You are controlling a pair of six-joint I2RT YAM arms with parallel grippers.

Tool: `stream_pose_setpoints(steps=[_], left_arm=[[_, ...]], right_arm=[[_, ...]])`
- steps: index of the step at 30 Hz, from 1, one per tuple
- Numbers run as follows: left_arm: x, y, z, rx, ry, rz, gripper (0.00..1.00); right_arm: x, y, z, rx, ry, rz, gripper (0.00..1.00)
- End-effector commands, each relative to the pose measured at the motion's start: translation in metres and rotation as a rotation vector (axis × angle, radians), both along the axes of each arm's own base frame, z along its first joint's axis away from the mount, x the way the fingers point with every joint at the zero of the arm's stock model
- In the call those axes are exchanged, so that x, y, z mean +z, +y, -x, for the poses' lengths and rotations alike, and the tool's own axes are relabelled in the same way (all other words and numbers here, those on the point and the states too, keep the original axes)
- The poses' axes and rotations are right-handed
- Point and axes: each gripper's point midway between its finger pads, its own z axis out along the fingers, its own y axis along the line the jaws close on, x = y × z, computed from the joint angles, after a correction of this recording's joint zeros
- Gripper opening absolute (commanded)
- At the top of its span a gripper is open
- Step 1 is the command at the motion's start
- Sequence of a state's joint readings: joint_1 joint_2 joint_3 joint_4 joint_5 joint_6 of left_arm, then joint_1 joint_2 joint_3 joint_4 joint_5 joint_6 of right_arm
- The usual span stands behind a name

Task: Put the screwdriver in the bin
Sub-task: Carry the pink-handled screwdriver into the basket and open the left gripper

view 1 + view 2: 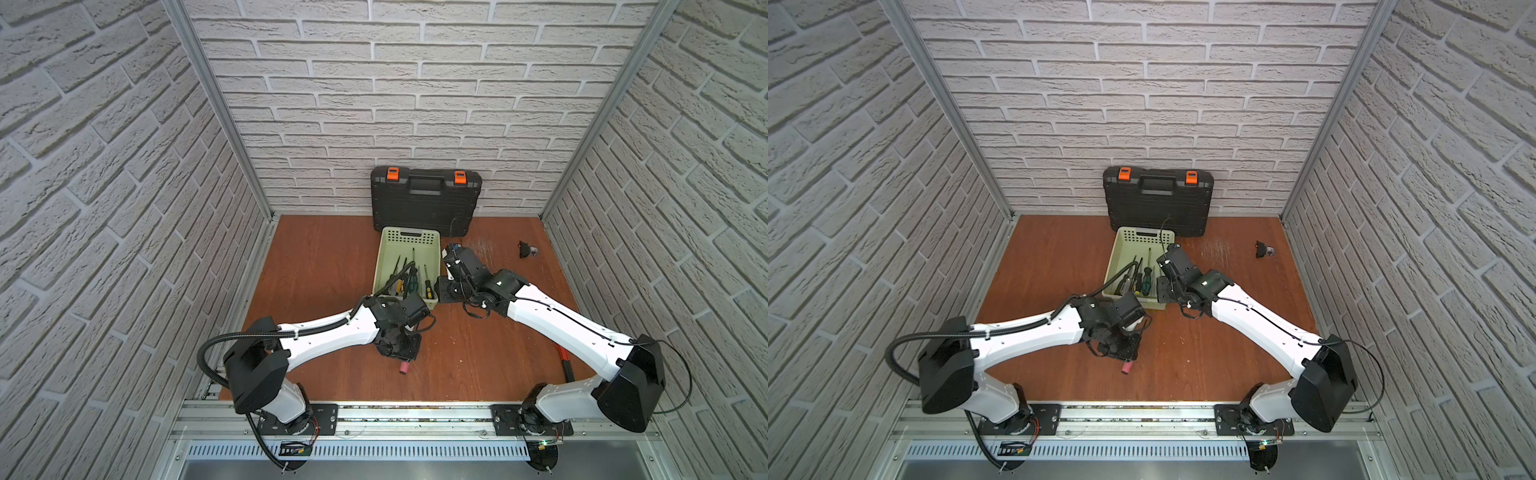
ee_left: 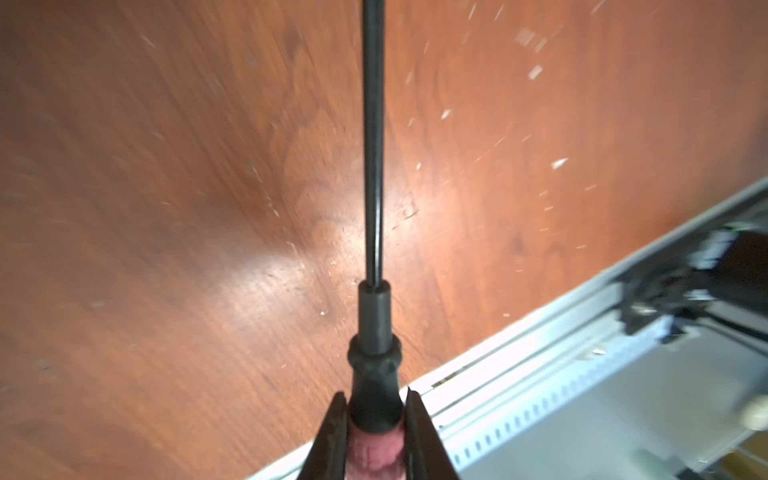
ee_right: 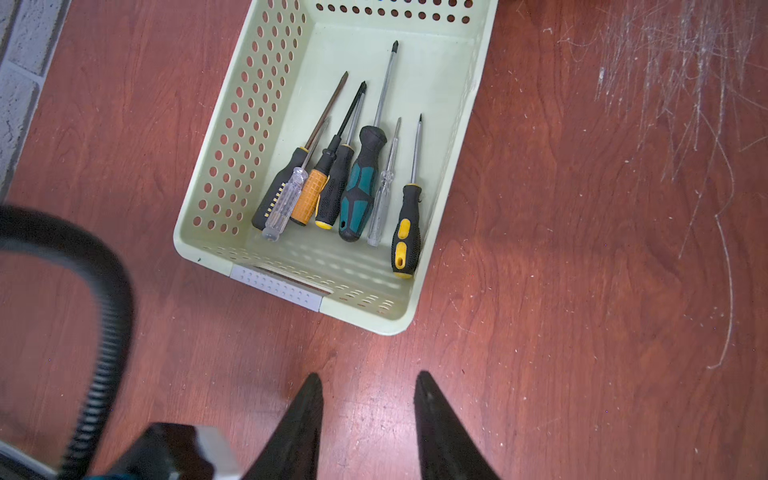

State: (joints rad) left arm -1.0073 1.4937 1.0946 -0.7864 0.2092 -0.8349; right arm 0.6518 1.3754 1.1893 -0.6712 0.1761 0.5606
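Left gripper (image 2: 374, 401) clamped on the pink-handled, black-shafted screwdriver (image 2: 374, 316), pale green perforated plastic bin (image 1: 409, 237) just beyond it.

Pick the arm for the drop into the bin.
Left. The left claw is shut on the pink-handled screwdriver, close to the bin; the right claw is open, empty.
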Motion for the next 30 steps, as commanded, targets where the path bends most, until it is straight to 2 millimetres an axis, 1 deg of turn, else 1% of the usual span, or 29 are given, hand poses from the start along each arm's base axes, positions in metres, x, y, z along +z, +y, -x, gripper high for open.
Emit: stream_pose_setpoints(steps=[1, 4, 6, 7, 9, 10, 12, 14, 17, 18, 20, 22, 24, 26, 30], left_arm=[[0.03, 0.012, -0.009, 0.007, 0.019, 0.054, 0.03], [0.065, 0.01, -0.029, 0.033, 0.003, 0.124, 0.03], [0.085, 0.006, -0.044, 0.032, -0.011, 0.158, 0.04], [0.091, 0.005, -0.051, 0.029, -0.017, 0.167, 0.04], [0.103, 0.005, -0.074, 0.035, -0.056, 0.17, 0.04], [0.104, 0.006, -0.086, 0.047, -0.065, 0.166, 0.05], [0.105, 0.005, -0.118, 0.07, -0.086, 0.174, 0.05], [0.097, 0.003, -0.152, 0.083, -0.114, 0.17, 0.05], [0.072, 0.006, -0.2, 0.121, -0.152, 0.11, 0.04], [0.061, 0.006, -0.211, 0.128, -0.152, 0.086, 0.04], [0.047, 0.007, -0.228, 0.122, -0.158, 0.036, 0.03], [0.031, 0.012, -0.238, 0.113, -0.159, -0.037, 0.04], [0.015, 0.018, -0.242, 0.113, -0.151, -0.1, 0.04], [-0.002, 0.019, -0.242, 0.111, -0.126, -0.124, 0.04], [-0.019, 0.021, -0.241, 0.114, -0.117, -0.157, 0.04]], right_arm=[[0.015, -0.014, 0.006, -0.019, -0.038, 0.015, 0.39], [0.014, -0.019, 0.011, -0.029, -0.033, 0.019, 0.39], [0.007, -0.019, 0.015, -0.029, -0.011, 0.016, 0.38], [0.003, -0.019, 0.017, -0.026, -0.001, 0.015, 0.38], [-0.004, -0.017, 0.019, -0.023, 0.02, 0.007, 0.38], [-0.005, -0.016, 0.019, -0.023, 0.023, 0.001, 0.38], [-0.005, -0.012, 0.018, -0.018, 0.022, -0.017, 0.38], [-0.001, -0.008, 0.016, -0.013, 0.012, -0.039, 0.38], [0.011, 0.002, 0.008, 0.004, -0.016, -0.074, 0.38], [0.016, 0.005, 0.006, 0.01, -0.021, -0.084, 0.38], [0.024, 0.01, 0.002, 0.024, -0.033, -0.097, 0.38], [0.026, 0.012, 0.0, 0.027, -0.04, -0.104, 0.38], [0.024, 0.014, -0.002, 0.031, -0.046, -0.104, 0.38], [0.02, 0.015, -0.003, 0.037, -0.038, -0.097, 0.38], [0.013, 0.017, -0.003, 0.049, -0.02, -0.085, 0.38]])
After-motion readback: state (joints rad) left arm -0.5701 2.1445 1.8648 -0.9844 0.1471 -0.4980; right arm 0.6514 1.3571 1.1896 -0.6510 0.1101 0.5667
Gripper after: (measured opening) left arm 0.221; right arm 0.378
